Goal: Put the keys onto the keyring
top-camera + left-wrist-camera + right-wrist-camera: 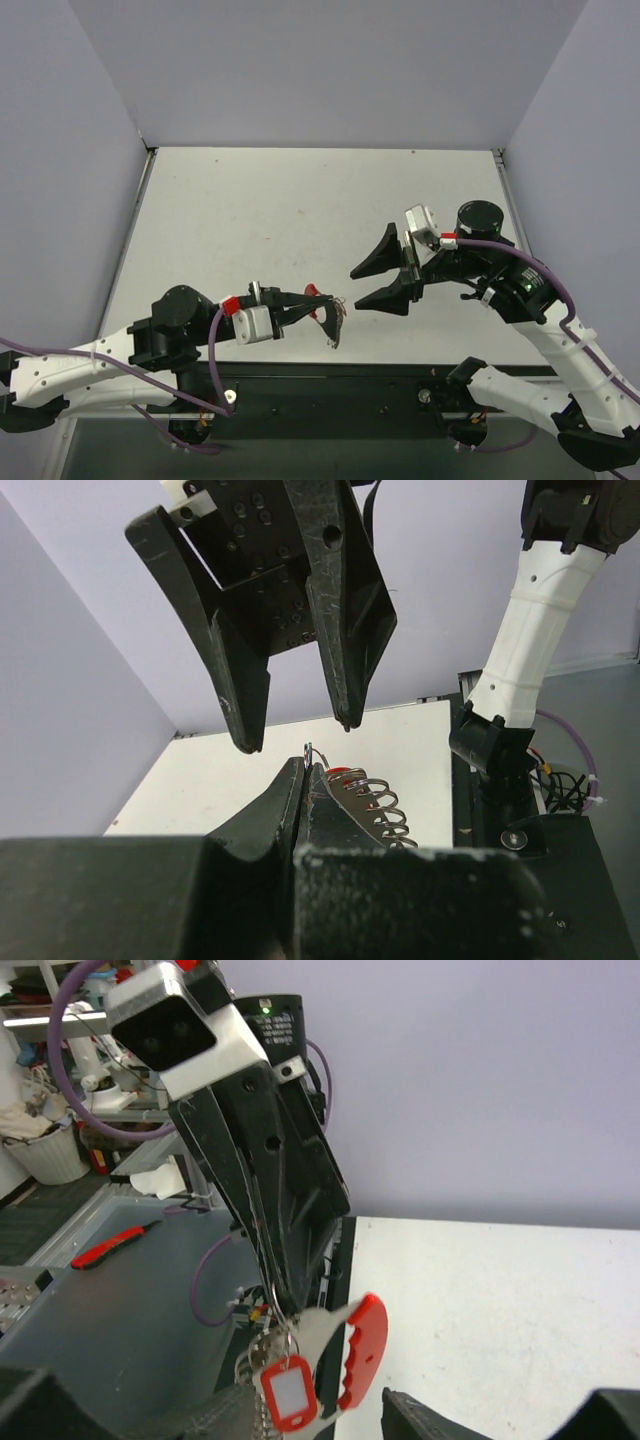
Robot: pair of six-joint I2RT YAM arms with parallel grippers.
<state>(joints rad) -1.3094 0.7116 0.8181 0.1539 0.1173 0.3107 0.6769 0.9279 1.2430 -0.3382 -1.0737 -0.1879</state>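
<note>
Left gripper (322, 312) is pinching small red curved keyring (362, 1348) shut-fingered over white table's (300, 200) near edge. Right gripper (355, 287) is hovering half open, empty. Flat silver keys not discernible; threading likely pending.

Keyring (365, 1348): small red curved loop w/ bunched silver links (375, 805), pinched in left claw (322, 305) and held off the table (250, 200), approx 6 o'clock of it in top view. In right wrist view the loop arcs at 2 o'clock of a hanging red tag (288, 1395) w/ white window. Keys can't be told apart from the silver bunch at the tag's 11 o'clock.
</note>
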